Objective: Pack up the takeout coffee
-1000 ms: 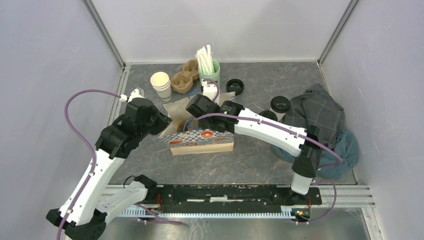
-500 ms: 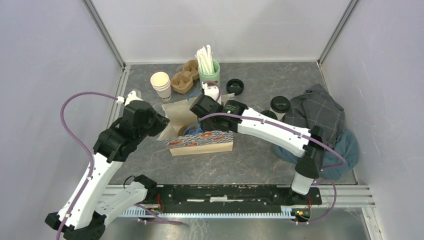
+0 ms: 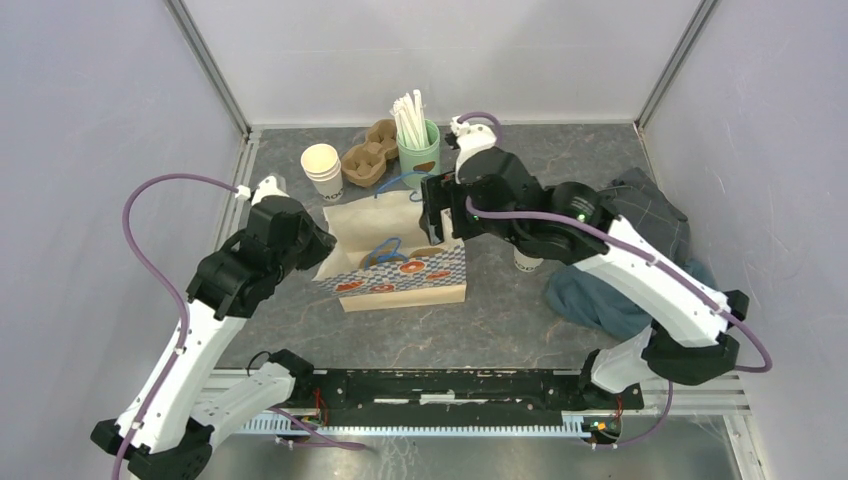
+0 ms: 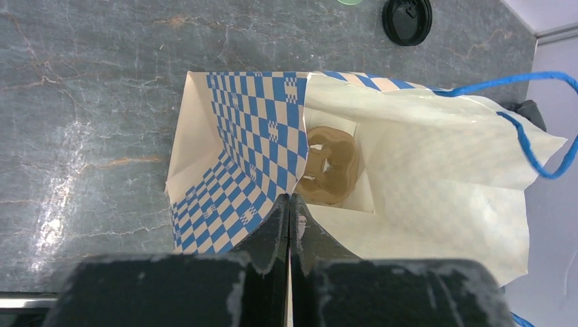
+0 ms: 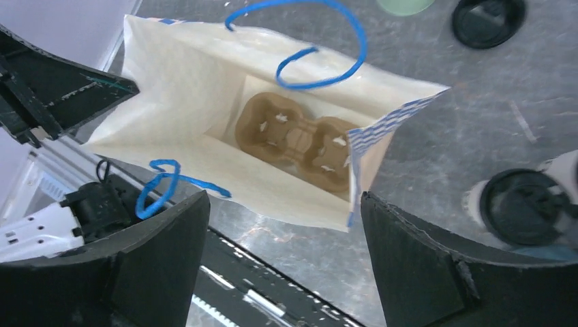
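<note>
Since a second ago the right arm has risen out of the paper bag point(image 3: 400, 272) and swung back and to the right, so the right gripper point(image 5: 283, 201) now hangs above the bag's far right corner. Its jaws are spread wide with nothing between them. The left gripper point(image 4: 290, 208) is clenched on the near rim of the bag, pinching the paper where the blue-checked side panel meets the plain inner wall and holding the mouth open. Inside, flat on the bottom, lies a brown pulp cup carrier point(image 5: 296, 139), seen from both wrist cameras; the bag's blue cord handles point(image 5: 320, 51) arch over the opening. The takeout coffee point(image 5: 518, 208) is not in the bag: it stands on the grey table point(image 3: 520, 320) to the right of the bag, well apart from it, its black lid facing up. From overhead it is mostly hidden under the right arm, with only its white side showing. A loose black lid point(image 4: 407, 19) lies on the table beyond the bag. Along the back wall stand stacked white cups point(image 3: 322, 168), a second pulp carrier point(image 3: 368, 157) and a green holder point(image 3: 418, 148) full of white sticks. Crumpled cloth point(image 3: 650, 215) sits at the right edge.
</note>
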`<state>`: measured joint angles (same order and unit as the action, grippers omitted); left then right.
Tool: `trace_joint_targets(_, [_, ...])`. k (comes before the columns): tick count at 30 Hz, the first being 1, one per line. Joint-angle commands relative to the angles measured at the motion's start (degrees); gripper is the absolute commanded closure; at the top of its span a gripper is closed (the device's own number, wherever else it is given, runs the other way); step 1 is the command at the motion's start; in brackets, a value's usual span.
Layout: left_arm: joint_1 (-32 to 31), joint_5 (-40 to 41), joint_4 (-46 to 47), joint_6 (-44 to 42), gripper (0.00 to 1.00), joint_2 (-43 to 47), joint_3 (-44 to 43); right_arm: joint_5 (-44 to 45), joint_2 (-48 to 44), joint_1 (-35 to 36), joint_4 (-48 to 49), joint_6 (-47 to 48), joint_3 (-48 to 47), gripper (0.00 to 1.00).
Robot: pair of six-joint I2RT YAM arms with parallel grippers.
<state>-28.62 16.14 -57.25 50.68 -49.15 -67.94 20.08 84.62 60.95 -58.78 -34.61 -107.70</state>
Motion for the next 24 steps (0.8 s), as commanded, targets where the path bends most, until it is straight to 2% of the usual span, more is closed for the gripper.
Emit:
trace_joint_targets(1, [0.1, -1.2, -0.2, -5.9, 0.97, -0.4, -4.1, 5.3, -4.7, -1.0, -7.8, 10.6, -3.1, 0.08])
trace_joint_targets(3, [0.1, -1.2, -0.7, -6.6, 0.96, -0.6, -4.8, 8.3, -8.5, -3.6, -10.0, 13.9, 1.8, 0.03])
trace_joint_targets(8, [0.0, -1.6, -1.4, -6.7, 0.95, -0.1, -4.4, 7.2, -14.4, -17.9, -9.7, 21.4, 17.0, 0.02])
trace_joint_targets(12, [0.0, -2.4, -1.8, -6.2, 0.95, 0.2, -4.0, 0.2, -13.9, -27.8, -4.6, 23.2, 24.3, 0.02])
trace_joint_targets(16, [0.0, -3.2, -1.9, -5.8, 0.95, -0.1, -3.9, -6.8, -8.0, -34.6, -3.1, 21.0, 28.7, 0.02])
trace_joint_targets(21, [0.1, -3.8, -1.9, -5.3, 0.96, -0.1, -3.7, -11.6, -3.9, -36.5, -0.3, 20.0, 29.4, 0.02])
trace_joint_targets(24, [0.1, -4.0, -1.9, -4.9, 0.97, 0.1, -3.3, -11.5, -2.8, -36.5, 0.9, 20.8, 29.9, 0.02])
